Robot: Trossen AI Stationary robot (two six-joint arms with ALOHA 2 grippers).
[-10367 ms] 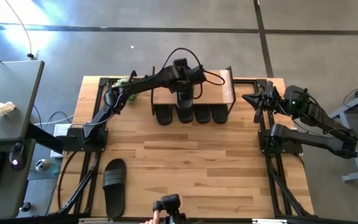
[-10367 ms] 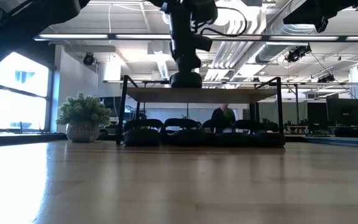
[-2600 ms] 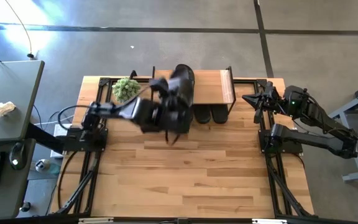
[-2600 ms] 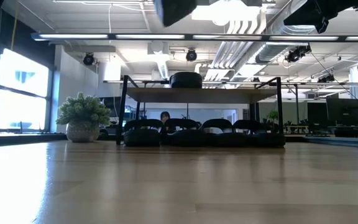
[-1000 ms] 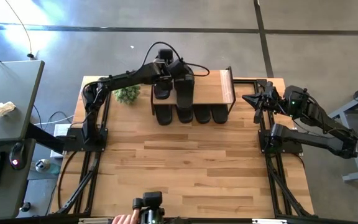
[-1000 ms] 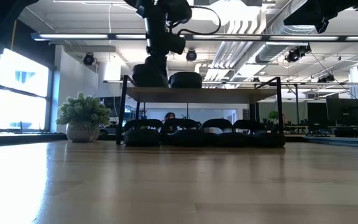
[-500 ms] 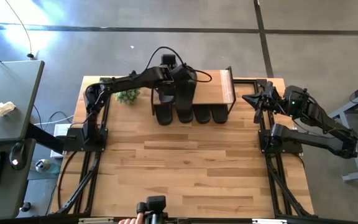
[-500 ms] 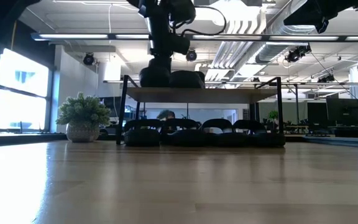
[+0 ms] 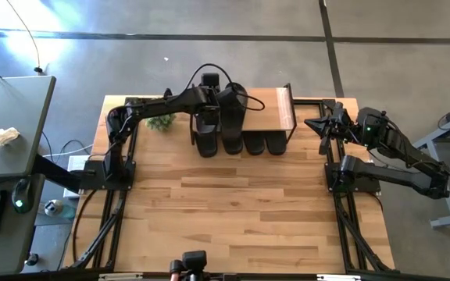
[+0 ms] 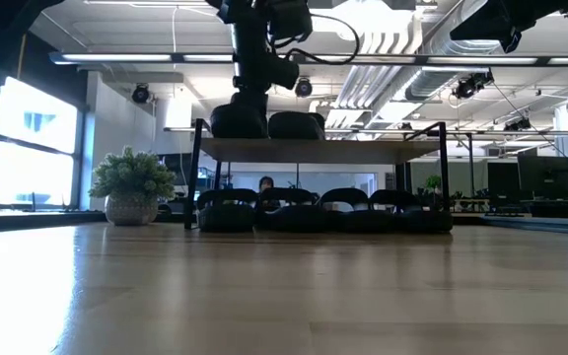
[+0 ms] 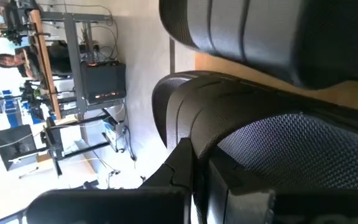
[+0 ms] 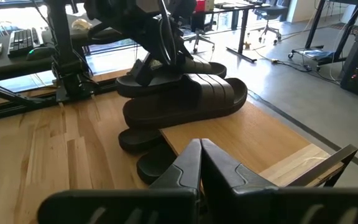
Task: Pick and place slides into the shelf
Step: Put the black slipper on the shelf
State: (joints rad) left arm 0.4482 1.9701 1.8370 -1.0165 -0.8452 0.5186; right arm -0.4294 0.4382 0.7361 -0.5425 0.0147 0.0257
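The shelf stands at the table's far edge, with several black slides side by side under it on the tabletop. One slide lies on the left half of the plank top. Just left of it is another slide, held by my left gripper, which reaches down from above. Whether its sole rests on the plank or hangs just over it, I cannot tell. My right gripper waits shut off the shelf's right end. My left gripper is shut on the slide by its ribbed strap; the fingers hide the exact place of contact. They come from above, pointing down. The slide lies level at the plank top, parallel to the neighbouring slide.
A small potted plant stands left of the shelf. The wide wooden tabletop lies bare in front of the shelf. A grey desk stands beyond the table's left side. A camera mount sits at the near edge.
My left gripper has brought the slide from the tabletop in front of the shelf up to the plank top. It went close to the other slide, then back a little to the left. My right arm has kept still.
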